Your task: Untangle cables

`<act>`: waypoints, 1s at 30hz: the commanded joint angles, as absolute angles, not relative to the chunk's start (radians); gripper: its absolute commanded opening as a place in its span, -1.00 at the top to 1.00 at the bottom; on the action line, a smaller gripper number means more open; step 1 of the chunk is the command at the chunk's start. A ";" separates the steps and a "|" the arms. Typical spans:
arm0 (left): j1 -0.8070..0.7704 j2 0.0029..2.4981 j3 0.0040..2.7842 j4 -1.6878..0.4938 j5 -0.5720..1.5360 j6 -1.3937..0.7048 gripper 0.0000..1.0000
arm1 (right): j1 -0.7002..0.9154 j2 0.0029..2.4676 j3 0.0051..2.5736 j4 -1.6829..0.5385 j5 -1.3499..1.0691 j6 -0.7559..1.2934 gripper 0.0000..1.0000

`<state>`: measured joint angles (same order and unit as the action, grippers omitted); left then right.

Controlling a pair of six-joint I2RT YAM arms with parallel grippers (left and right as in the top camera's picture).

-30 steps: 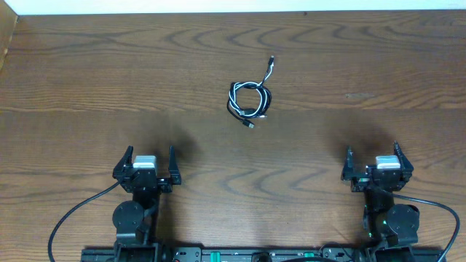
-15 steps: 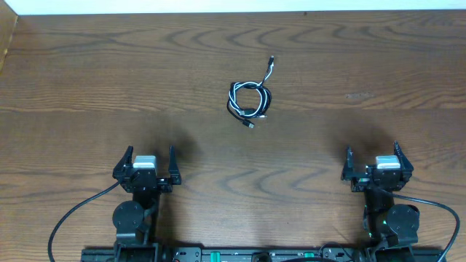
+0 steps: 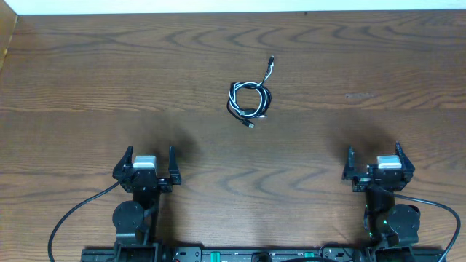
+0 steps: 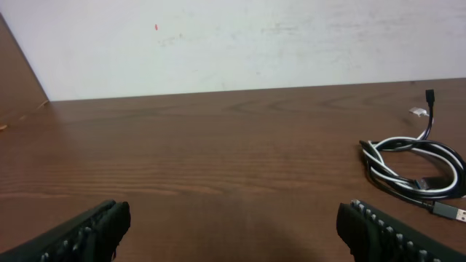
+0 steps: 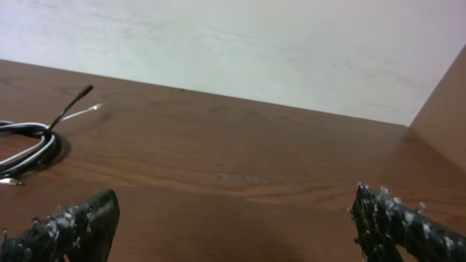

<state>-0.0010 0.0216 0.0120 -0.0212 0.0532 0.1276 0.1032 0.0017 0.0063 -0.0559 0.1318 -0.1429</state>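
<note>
The left gripper (image 3: 151, 151) stands wide and empty near the front edge of the table (image 3: 73, 87), its fingers (image 4: 87, 229) cropped at the bottom of its wrist view. The cables (image 3: 249, 98) — black and white cords coiled in one small loop — lie mid-table, well ahead of both arms; how they cross is too fine to tell from overhead. The right gripper (image 3: 373, 150) is likewise wide and empty; its wrist view catches only the coil's edge, cut off at left

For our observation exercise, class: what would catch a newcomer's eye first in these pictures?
A small black-and-white coil of cables lies alone near the centre of the table. Nearer the robot's base, the left gripper and right gripper sit wide apart, both open and empty, touching nothing.
</note>
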 commanded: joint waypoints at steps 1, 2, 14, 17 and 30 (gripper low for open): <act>0.004 0.024 0.004 -0.070 0.041 0.118 -0.93 | 0.086 0.005 0.004 -0.059 0.144 -0.151 -0.98; 0.004 0.024 0.004 -0.070 0.041 0.119 -0.93 | 0.086 0.005 0.005 -0.060 0.144 -0.151 -0.98; 0.004 0.024 0.004 -0.070 0.041 0.119 -0.93 | 0.086 0.005 0.005 -0.061 0.144 -0.151 -0.98; 0.004 0.024 0.004 -0.070 0.041 0.118 -0.93 | 0.086 0.005 0.005 -0.061 0.144 -0.151 -0.98; 0.004 0.024 0.004 -0.070 0.041 0.119 -0.93 | 0.086 0.005 0.005 -0.051 0.120 -0.151 -0.98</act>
<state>-0.0010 0.0216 0.0120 -0.0212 0.0532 0.1276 0.0933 0.0017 0.0063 -0.0494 0.1310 -0.1429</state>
